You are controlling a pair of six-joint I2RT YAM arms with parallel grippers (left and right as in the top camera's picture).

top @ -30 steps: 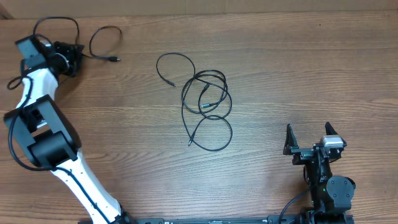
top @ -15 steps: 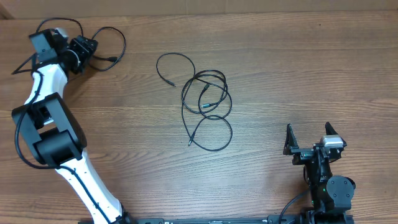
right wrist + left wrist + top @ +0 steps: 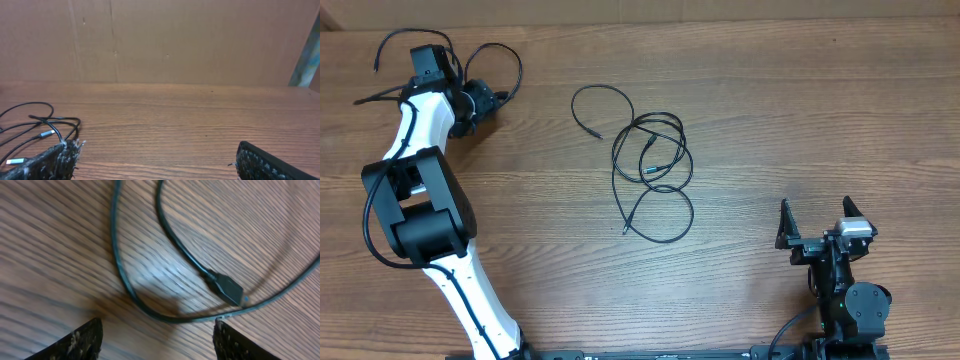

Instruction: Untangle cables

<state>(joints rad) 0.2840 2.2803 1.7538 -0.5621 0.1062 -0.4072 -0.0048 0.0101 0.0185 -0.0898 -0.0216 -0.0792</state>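
Note:
Several thin black cables lie tangled [image 3: 663, 117] in overlapping loops at the middle of the wooden table; they also show at the left of the right wrist view [image 3: 37, 121]. A separate cable [image 3: 517, 63] curves at the far left. My left gripper [image 3: 490, 100] hovers right beside it, open. In the left wrist view that cable's plug end [image 3: 227, 288] lies on the wood ahead of the left gripper [image 3: 157, 341], whose fingers hold nothing. My right gripper [image 3: 815, 224] stands open at the near right, well apart from the tangle, and the right gripper [image 3: 155, 161] is empty.
A thicker black wire [image 3: 408, 36] loops off the left arm at the far left corner. A brown cardboard wall [image 3: 160, 40] runs along the table's far edge. Bare wood lies between the tangle and the right arm.
The left arm has swung rightward along the far edge and its jaws have opened. The separate cable's loop has shifted right. The right arm and the central tangle have not moved.

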